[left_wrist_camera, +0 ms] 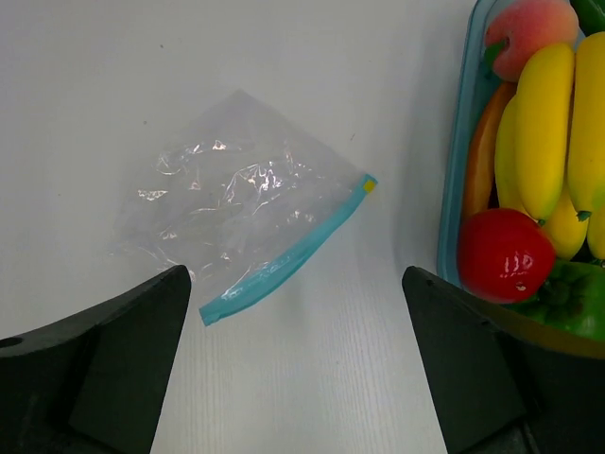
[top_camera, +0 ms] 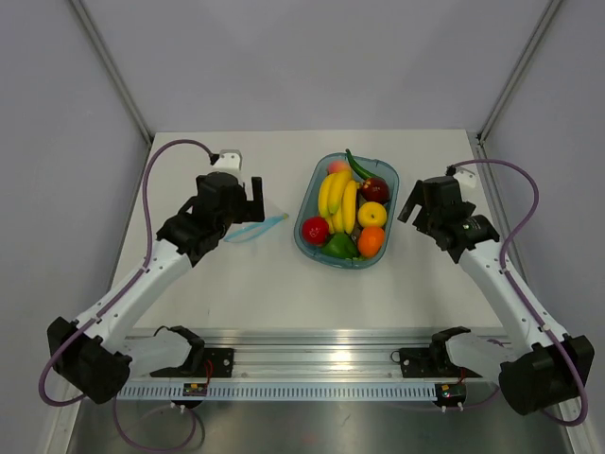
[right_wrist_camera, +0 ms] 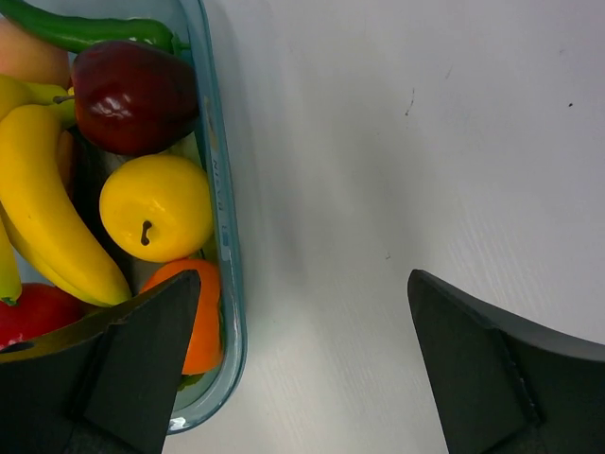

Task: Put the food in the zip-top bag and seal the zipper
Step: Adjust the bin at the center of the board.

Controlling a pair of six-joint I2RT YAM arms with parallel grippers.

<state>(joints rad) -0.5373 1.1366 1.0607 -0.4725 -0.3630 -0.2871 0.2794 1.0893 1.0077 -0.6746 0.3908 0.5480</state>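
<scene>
Insp. notes, one moment, both arms.

1. We find the left gripper (top_camera: 255, 200) (left_wrist_camera: 295, 284) with jaws spread wide and nothing between them. It hangs over the table (top_camera: 265, 274), well above the zip-top bag (top_camera: 250, 230) (left_wrist_camera: 232, 194), not touching it.
2. Right gripper (top_camera: 408, 203) (right_wrist_camera: 302, 284): jaws likewise spread wide, empty, over bare table just right of the tray (top_camera: 307, 203) (right_wrist_camera: 222, 189).
3. Bag lies flat and crumpled on the table, left of the tray and apart from it. Its zipper (left_wrist_camera: 288, 255) runs along the edge toward the tray, w/ a small yellow tab (left_wrist_camera: 369, 186) at one end. We cannot tell whether the zipper is pressed shut. No food seen inside the bag.
4. Food all sits in the tray: red fruit (top_camera: 315, 230) (left_wrist_camera: 506, 255) at the near-left end, yellow fruit (top_camera: 372, 214) (right_wrist_camera: 156, 206) on the right side, orange fruit (top_camera: 371, 241) (right_wrist_camera: 203, 317) just nearer than the yellow, against the tray wall.
5. Other tray contents: bananas (top_camera: 338, 197) (right_wrist_camera: 47, 208) down the middle, green pepper (top_camera: 339, 246) btwn red and orange fruit, chili (top_camera: 359, 165) (right_wrist_camera: 85, 30) at the far end, dark red apple (top_camera: 375, 189) (right_wrist_camera: 132, 95) just beyond the yellow fruit, and a peach (left_wrist_camera: 529, 28) at the far-left.
</scene>
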